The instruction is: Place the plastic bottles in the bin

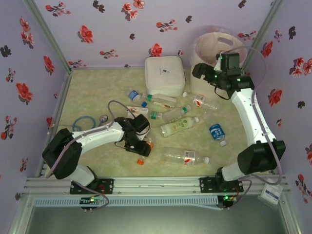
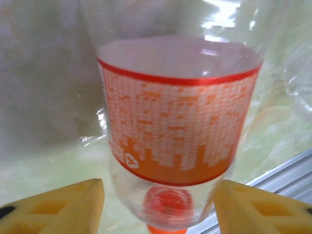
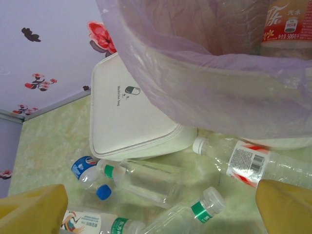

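My left gripper (image 1: 138, 147) is low over the mat near the front, closing on the neck end of a clear bottle with an orange label (image 2: 178, 131); its orange cap (image 1: 140, 161) pokes out towards the front rail. Yellow fingers (image 2: 73, 207) flank the bottle's shoulder. My right gripper (image 1: 201, 71) hangs open and empty beside the bin (image 1: 214, 46), whose pink bag (image 3: 204, 73) holds a brown-labelled bottle (image 3: 287, 24). Several bottles lie on the mat: red-labelled (image 1: 186, 156), green-labelled (image 1: 179, 126), blue-labelled (image 1: 218, 132), and clear ones (image 3: 146, 178).
A white square box (image 1: 165, 74) sits left of the bin. A blue hose ring (image 1: 84, 123) lies at the mat's left. Floral walls enclose three sides and an aluminium rail (image 1: 156, 184) runs along the front.
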{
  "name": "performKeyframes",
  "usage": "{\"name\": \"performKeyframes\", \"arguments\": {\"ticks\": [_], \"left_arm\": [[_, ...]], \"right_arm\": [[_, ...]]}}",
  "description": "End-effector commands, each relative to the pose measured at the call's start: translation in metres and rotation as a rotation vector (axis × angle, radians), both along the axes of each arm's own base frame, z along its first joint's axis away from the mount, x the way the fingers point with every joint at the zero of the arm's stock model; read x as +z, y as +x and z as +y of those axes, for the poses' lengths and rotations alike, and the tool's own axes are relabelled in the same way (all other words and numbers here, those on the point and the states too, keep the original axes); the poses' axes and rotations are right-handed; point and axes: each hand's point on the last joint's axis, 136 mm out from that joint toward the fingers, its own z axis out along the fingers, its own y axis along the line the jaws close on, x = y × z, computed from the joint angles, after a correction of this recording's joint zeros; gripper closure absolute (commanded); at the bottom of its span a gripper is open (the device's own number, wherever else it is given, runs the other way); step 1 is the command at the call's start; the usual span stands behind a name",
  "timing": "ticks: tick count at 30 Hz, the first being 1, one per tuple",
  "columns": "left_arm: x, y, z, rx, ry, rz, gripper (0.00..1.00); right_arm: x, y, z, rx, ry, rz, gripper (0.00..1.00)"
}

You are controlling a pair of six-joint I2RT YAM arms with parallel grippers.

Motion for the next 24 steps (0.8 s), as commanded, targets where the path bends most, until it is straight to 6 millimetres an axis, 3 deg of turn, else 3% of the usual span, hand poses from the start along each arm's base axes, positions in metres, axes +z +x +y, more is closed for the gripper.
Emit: {"name": "performKeyframes", "arguments": {"ticks": [1,7,15,19,24], "left_arm": [[0.0,0.018,0.009,0.011,0.051,-0.059,0.49],[0.039,0.055,-0.004,-0.002,-0.047,-0.139,0.54],[0.137,0.136,-0.016,0.01,-0.308,-0.355,0.54],[0.18,0.171,-0.038,0.03,-0.511,-0.394,0.53],[0.202,0.182,-0.066,-0.034,-0.659,-0.402,0.52]], "right_arm": [[0.015,-0.011,0.009,0.03,0.062,-0.04,0.01],[0.024,-0.035,0.036,0.138,0.259,-0.079,0.02],[0.006,-0.082,0.093,0.387,0.435,0.039,0.1],[0.001,-0.08,0.126,0.465,0.502,0.037,0.18],[0.003,-0.057,0.16,0.511,0.571,-0.002,0.22]]}}
